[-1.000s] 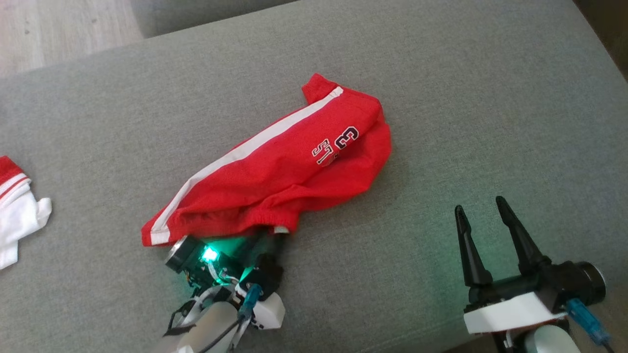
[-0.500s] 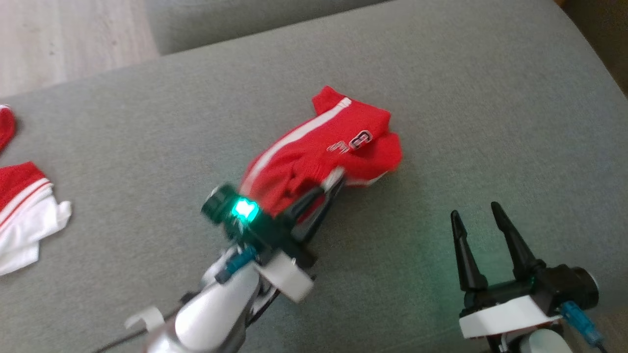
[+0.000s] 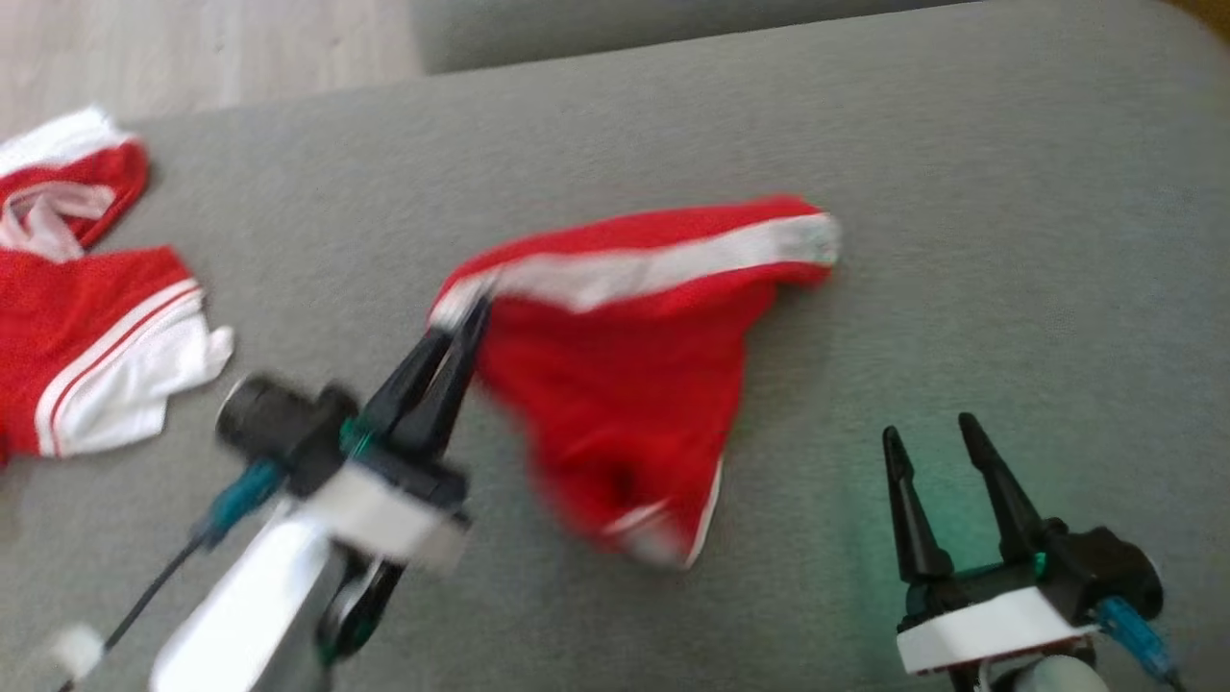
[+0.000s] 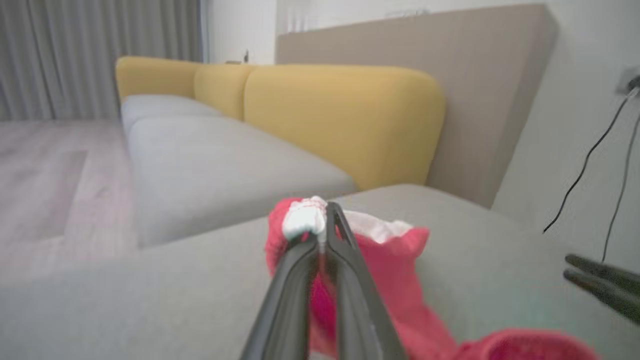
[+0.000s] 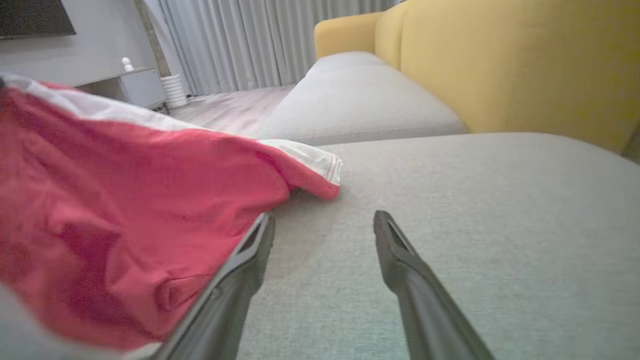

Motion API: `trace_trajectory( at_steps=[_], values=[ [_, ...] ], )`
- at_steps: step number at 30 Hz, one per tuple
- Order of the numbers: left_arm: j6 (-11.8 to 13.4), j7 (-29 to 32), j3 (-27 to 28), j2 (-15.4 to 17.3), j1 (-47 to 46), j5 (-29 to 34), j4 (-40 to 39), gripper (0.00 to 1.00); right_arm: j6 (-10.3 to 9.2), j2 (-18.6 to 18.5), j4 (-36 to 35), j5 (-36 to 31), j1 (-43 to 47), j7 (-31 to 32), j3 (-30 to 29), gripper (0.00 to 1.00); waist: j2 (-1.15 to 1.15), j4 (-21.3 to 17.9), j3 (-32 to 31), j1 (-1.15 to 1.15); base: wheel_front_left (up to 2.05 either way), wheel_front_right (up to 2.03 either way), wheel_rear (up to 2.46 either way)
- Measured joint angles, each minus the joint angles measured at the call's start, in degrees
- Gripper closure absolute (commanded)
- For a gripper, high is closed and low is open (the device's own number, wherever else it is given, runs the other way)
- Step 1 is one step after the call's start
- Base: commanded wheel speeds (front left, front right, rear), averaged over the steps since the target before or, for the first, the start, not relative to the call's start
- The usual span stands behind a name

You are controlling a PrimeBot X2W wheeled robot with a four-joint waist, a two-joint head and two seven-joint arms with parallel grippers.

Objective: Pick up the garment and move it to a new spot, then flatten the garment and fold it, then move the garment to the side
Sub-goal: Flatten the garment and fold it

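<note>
Red garment (image 3: 625, 404): left jaws clamp its white-striped corner; shallow bite may slip in transit. Right jaws spread, empty.

Open grey cushion (image 3: 1009, 240) beyond garment (image 3: 625, 384)

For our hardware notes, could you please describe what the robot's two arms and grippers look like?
The left gripper and right gripper each have two long, tapered black fingers on a black body with a cylindrical housing, mounted on a white block. A teal-blue connector with a dark cable plugs in beside it. The left forearm is pale.
</note>
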Motion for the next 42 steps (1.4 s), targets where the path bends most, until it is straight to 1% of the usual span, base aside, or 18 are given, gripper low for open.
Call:
trace_trajectory(
  at_steps=[2, 5, 7, 8, 10, 13, 16, 17, 21, 23, 27, 31, 36, 37, 38, 39, 40, 42],
  values=[
    [0.30, -0.19, 0.00, 2.15, 2.70, 0.58, 0.02, 1.00, 0.00, 0.02, 1.83, 0.16, -0.70, 0.01, 0.25, 0.00, 0.00, 1.43, 0.80, 0.00, 0.00, 0.00, 0.00],
    [0.45, -0.75, -0.10, 4.35, 3.61, 3.04, 0.00, 1.00, 0.00, -0.09, 3.37, 0.45, -2.60, 0.01, 0.45, 0.00, 0.00, 3.65, 1.98, 0.00, 0.00, 0.00, 0.00],
    [0.58, -1.20, -0.15, 5.32, 3.39, 4.20, 0.02, 1.00, 0.00, -0.89, 5.04, 2.47, -4.70, 0.00, 2.15, 0.00, 0.00, 5.02, 2.73, 0.00, 0.00, 0.00, 0.00],
    [0.58, -1.26, -0.14, 5.54, 3.29, 4.35, 0.10, 1.00, 0.00, -1.41, 6.20, 4.66, -5.93, 0.00, 3.21, 0.00, 0.00, 5.67, 3.10, 0.00, 0.00, 0.00, 0.00],
    [0.53, -1.44, -0.18, 5.69, 2.98, 4.37, 0.40, 1.00, 0.00, -2.99, 8.56, 10.33, -8.62, 0.00, 5.43, 0.00, 0.00, 6.84, 3.80, 0.00, 0.00, 0.00, 0.00],
    [0.23, -1.51, -0.66, 6.09, 2.03, 5.33, 1.26, 1.00, 0.00, -8.08, 12.22, 18.71, -13.89, 0.01, 10.46, 0.00, 0.00, 8.35, 4.86, 0.00, 0.00, 0.00, 0.00],
    [-0.16, -1.83, -1.60, 6.33, 0.31, 5.88, 1.99, 1.00, 0.00, -13.24, 14.55, 30.70, -20.01, 0.20, 16.95, 0.00, 0.00, 9.57, 5.88, 0.01, 0.00, 0.00, 0.00],
    [-0.16, -1.83, -1.60, 6.33, 0.31, 5.88, 1.99, 1.00, 0.00, -13.24, 14.55, 30.70, -20.01, 0.20, 16.95, 0.00, 0.00, 9.57, 5.88, 0.01, 0.00, 0.00, 0.00],
    [-0.60, -2.30, -2.74, 6.13, -2.25, 6.46, 2.36, 1.00, -0.01, -20.16, 14.00, 45.70, -26.95, 2.92, 23.51, 0.00, 0.00, 11.31, 6.90, 0.01, 0.00, 0.00, 0.00],
    [-0.78, -2.47, -3.42, 6.01, -3.37, 6.47, 2.80, 1.00, -0.01, -23.18, 12.72, 51.76, -29.16, 4.45, 26.35, 0.00, 0.00, 12.18, 7.28, 0.01, 0.00, 0.00, 0.00],
    [-0.90, -2.78, -4.28, 5.66, -4.66, 6.88, 3.48, 1.00, -0.01, -26.62, 10.32, 62.38, -31.23, 8.13, 31.10, 0.00, 0.00, 13.56, 7.79, 0.01, 0.00, 0.00, 0.00],
    [-1.25, -3.02, -4.89, 5.37, -5.48, 6.88, 3.78, 1.00, -0.01, -29.06, 11.04, 64.95, -32.44, 8.67, 35.04, 0.00, 0.00, 14.49, 8.16, 0.01, 0.00, 0.00, 0.00],
    [-1.26, -3.26, -5.43, 5.21, -5.74, 6.88, 4.03, 1.00, -0.01, -29.50, 12.03, 67.42, -34.27, 6.37, 38.73, 0.00, 0.00, 15.15, 8.53, 0.00, 0.00, 0.00, 0.00],
    [-1.26, -3.46, -5.45, 5.21, -5.76, 6.88, 4.09, 1.00, -0.01, -29.62, 12.12, 67.68, -34.67, 5.82, 39.45, 0.10, 0.00, 15.19, 8.58, 0.01, 0.00, 0.00, 0.00],
    [-1.26, -3.47, -5.48, 5.21, -5.78, 6.88, 4.11, 1.00, -0.01, -29.76, 12.18, 67.96, -35.04, 5.12, 40.00, 0.41, 0.00, 15.20, 8.61, 0.01, 0.00, 0.00, 0.00],
    [-1.27, -3.47, -5.50, 5.21, -5.84, 6.88, 4.14, 1.00, -0.01, -29.95, 12.17, 68.33, -35.37, 4.46, 40.44, 0.66, 0.00, 15.18, 8.63, 0.00, 0.00, 0.00, 0.00],
    [-1.27, -3.48, -5.53, 5.22, -5.92, 6.88, 4.21, 1.00, -0.01, -30.07, 12.16, 68.68, -35.73, 3.87, 40.81, 1.00, 0.00, 15.14, 8.64, 0.00, 0.00, 0.00, 0.00],
    [-1.29, -3.52, -5.57, 5.25, -6.15, 6.88, 4.36, 1.00, -0.01, -30.45, 11.79, 69.15, -36.61, 2.86, 41.79, 1.00, 0.00, 14.97, 8.63, 0.00, 0.00, 0.00, 0.00]
  ],
)
